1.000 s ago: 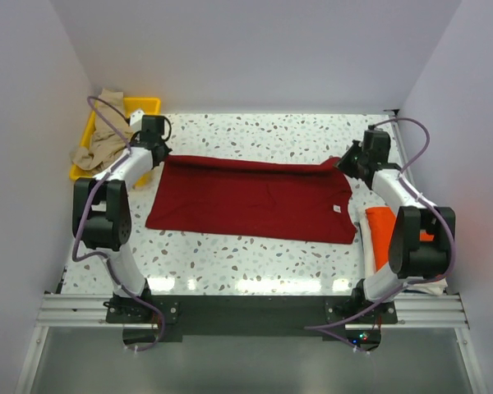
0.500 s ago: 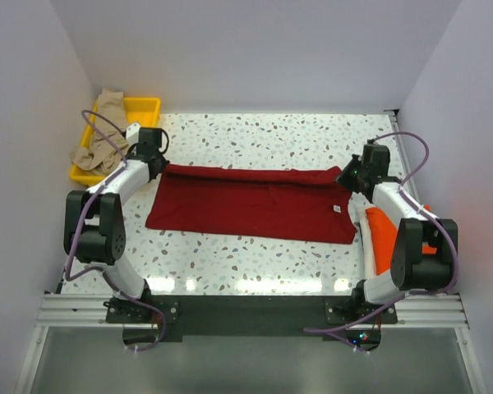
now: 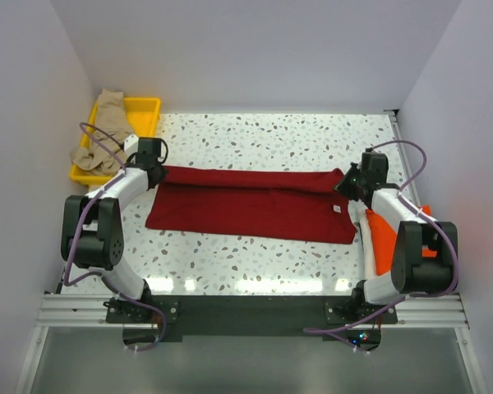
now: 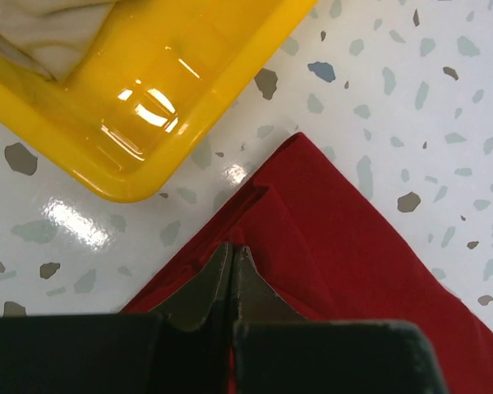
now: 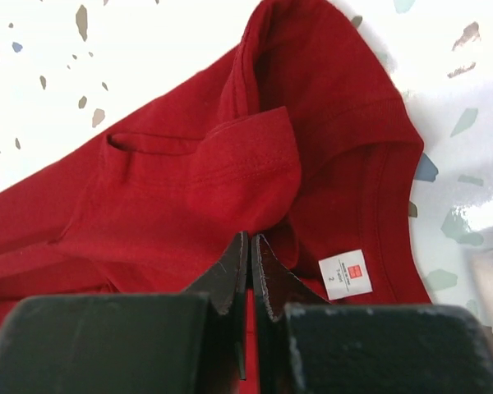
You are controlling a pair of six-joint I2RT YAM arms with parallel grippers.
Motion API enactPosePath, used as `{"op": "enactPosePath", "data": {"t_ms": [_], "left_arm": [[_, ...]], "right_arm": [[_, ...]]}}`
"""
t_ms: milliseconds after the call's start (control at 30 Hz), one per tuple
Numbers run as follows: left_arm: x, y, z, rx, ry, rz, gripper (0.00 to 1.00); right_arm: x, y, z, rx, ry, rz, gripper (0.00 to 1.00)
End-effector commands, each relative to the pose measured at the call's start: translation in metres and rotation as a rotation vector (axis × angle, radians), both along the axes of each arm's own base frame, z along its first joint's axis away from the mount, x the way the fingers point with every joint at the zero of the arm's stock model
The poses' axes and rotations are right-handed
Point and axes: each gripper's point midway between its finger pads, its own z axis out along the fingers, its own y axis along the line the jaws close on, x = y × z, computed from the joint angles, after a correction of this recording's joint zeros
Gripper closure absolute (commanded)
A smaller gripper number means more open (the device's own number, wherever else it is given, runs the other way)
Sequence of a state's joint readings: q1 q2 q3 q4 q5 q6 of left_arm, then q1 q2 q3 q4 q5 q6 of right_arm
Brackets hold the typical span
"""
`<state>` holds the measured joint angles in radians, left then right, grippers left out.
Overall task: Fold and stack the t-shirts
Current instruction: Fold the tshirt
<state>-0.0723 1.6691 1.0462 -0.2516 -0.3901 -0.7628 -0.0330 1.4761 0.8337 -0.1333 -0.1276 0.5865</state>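
Observation:
The dark red t-shirt [image 3: 251, 205] lies spread across the table middle, its far edge folded over as a narrow band. My left gripper [image 3: 157, 170] is shut on the shirt's far left corner; in the left wrist view the gripper [image 4: 232, 250] pinches the red cloth [image 4: 345, 246]. My right gripper [image 3: 346, 181] is shut on the far right corner by the collar; in the right wrist view it [image 5: 249, 238] pinches a cloth fold [image 5: 164, 189] next to the white label [image 5: 347, 272]. The tan-beige shirt [image 3: 107, 135] lies in the tray. The orange shirt [image 3: 384, 238] lies on the white shirt [image 3: 364, 234] at the right.
The yellow plastic tray [image 3: 145, 103] stands at the back left corner, close to my left gripper; its rounded corner [image 4: 131, 176] shows in the left wrist view. White walls close the table on three sides. The arm bases sit at the near edge.
Both grippers have come toward the near edge and down, carrying the red shirt's far edge with them. The raised edge now lies low as a folded band.

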Motion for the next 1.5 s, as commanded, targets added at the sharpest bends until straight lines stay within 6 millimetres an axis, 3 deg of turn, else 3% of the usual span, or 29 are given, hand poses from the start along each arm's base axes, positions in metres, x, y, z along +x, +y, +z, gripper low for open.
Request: {"op": "enactPosePath", "data": {"t_ms": [0, 300, 667, 767, 967, 1033, 1067, 1200, 1233, 1300, 1333, 1367, 1400, 1467], "left_arm": [[0.002, 0.006, 0.016, -0.025, -0.079, 0.047, 1.00], [-0.008, 0.003, 0.013, -0.074, -0.100, 0.064, 1.00], [-0.017, 0.005, 0.004, -0.095, -0.089, 0.083, 1.00], [-0.018, 0.004, 0.002, -0.117, -0.096, 0.078, 0.99], [-0.018, 0.001, 0.018, -0.158, -0.164, 0.062, 0.65], [-0.017, -0.001, 0.030, -0.168, -0.191, 0.056, 0.60], [-0.016, -0.002, 0.034, -0.171, -0.203, 0.051, 0.55], [-0.012, -0.013, 0.051, -0.207, -0.247, -0.007, 0.53], [-0.011, -0.021, 0.053, -0.225, -0.249, -0.038, 0.53], [-0.010, -0.029, 0.058, -0.234, -0.253, -0.076, 0.53], [-0.011, -0.039, 0.060, -0.244, -0.250, -0.107, 0.53], [-0.012, -0.043, 0.062, -0.238, -0.244, -0.130, 0.53], [-0.014, -0.046, 0.065, -0.239, -0.246, -0.144, 0.53], [-0.020, -0.059, 0.072, -0.255, -0.250, -0.208, 0.52]], "right_arm": [[0.001, 0.002, 0.013, 0.013, -0.060, 0.011, 1.00], [-0.015, 0.009, -0.007, 0.047, -0.017, 0.031, 1.00], [-0.021, 0.009, -0.013, 0.052, 0.005, 0.020, 1.00], [-0.022, 0.009, -0.013, 0.052, 0.006, 0.018, 0.93], [-0.025, 0.005, 0.000, 0.025, -0.017, 0.021, 0.67], [-0.024, 0.006, 0.011, 0.020, -0.035, 0.031, 0.62], [-0.023, 0.005, 0.015, 0.015, -0.043, 0.031, 0.61], [-0.006, 0.014, 0.035, -0.025, -0.081, 0.070, 0.57], [-0.004, 0.028, 0.037, -0.036, -0.083, 0.115, 0.57], [0.006, 0.034, 0.030, -0.065, -0.062, 0.121, 0.57], [0.014, 0.044, 0.038, -0.080, -0.082, 0.141, 0.57], [0.019, 0.047, 0.027, -0.089, -0.054, 0.150, 0.57], [0.031, 0.049, 0.033, -0.108, -0.074, 0.143, 0.57], [0.040, 0.060, 0.021, -0.132, -0.051, 0.168, 0.57]]}}
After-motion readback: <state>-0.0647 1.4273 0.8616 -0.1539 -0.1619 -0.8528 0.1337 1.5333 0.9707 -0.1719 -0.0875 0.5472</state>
